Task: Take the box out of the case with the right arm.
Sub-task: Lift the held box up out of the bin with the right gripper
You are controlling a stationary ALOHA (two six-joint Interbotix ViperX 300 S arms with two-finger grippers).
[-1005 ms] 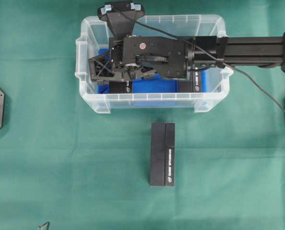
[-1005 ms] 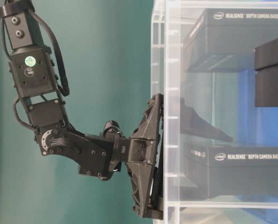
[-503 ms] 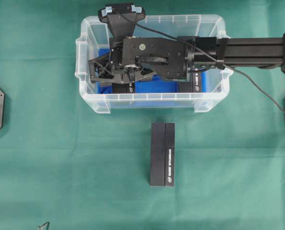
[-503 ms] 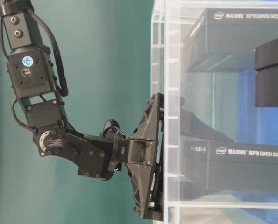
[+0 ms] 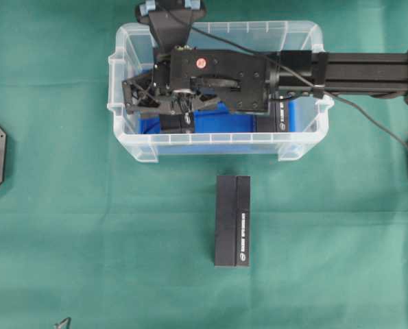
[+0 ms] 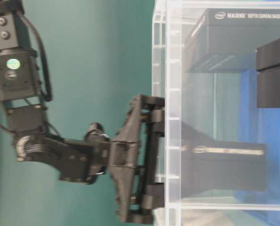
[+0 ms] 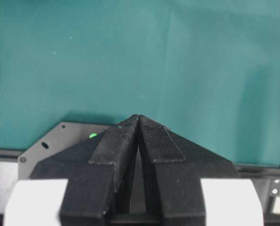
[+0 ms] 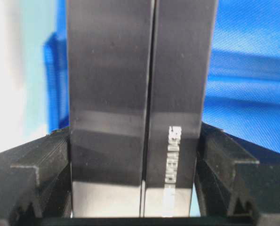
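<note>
The case [image 5: 132, 147] is a clear plastic tub with a blue lining, standing at the top middle of the green table. My right arm reaches into it from the right. The right gripper [image 5: 131, 96] is shut on a black box [image 5: 175, 123] at the case's left end. In the right wrist view the box [image 8: 135, 94] fills the gap, and both fingers [image 8: 45, 160] press its sides. Through the case wall in the table-level view, the held box [image 6: 224, 165] appears just past the gripper [image 6: 151, 160]. The left gripper [image 7: 139, 117] is shut on nothing, over bare green cloth.
A second black box [image 5: 280, 118] lies in the case's right end, under the arm. More boxes [image 6: 238, 37] show through the wall in the table-level view. Another black box [image 5: 232, 221] lies on the cloth in front of the case. A cable [image 5: 375, 123] trails off the right arm.
The right jaws have closed from wide onto the box. The gripper and the held box have risen a little in the table-level view.
</note>
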